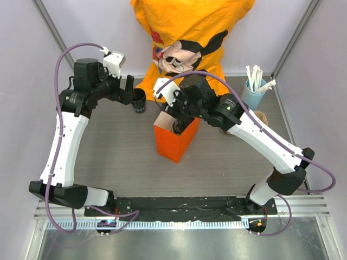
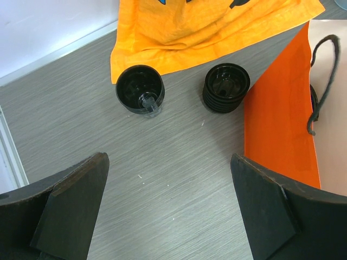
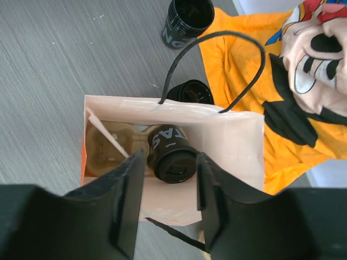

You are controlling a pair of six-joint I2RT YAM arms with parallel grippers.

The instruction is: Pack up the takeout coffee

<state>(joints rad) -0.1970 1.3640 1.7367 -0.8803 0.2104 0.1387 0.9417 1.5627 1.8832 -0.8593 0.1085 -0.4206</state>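
Right jaws: parted and gripping nothing, with both fingers (image 3: 127,184) hanging over the bag's open mouth.
Left jaws: spread wide and empty, above bare worktop (image 2: 162,179).
Coffee (image 3: 173,165): inside the bag, straight below the gap in the right jaws. It is tilted, with its lid turned up toward them.
Carrier (image 3: 108,146): brown card, inside the bag, just beside the coffee and below the left-hand finger of the right jaws.
Bag (image 3: 233,151): orange, upright under the right jaws, with 2 black cord handles. It stands to the right of the left jaws.
Lids (image 2: 226,88): short black stack ahead of the left jaws, close to the bag's outer wall.
Open cup (image 2: 140,89): black, ahead of the left jaws and near the lids, not touching them.
Cloth (image 2: 206,27): orange, beyond both jaws, just behind the open cup and lids.
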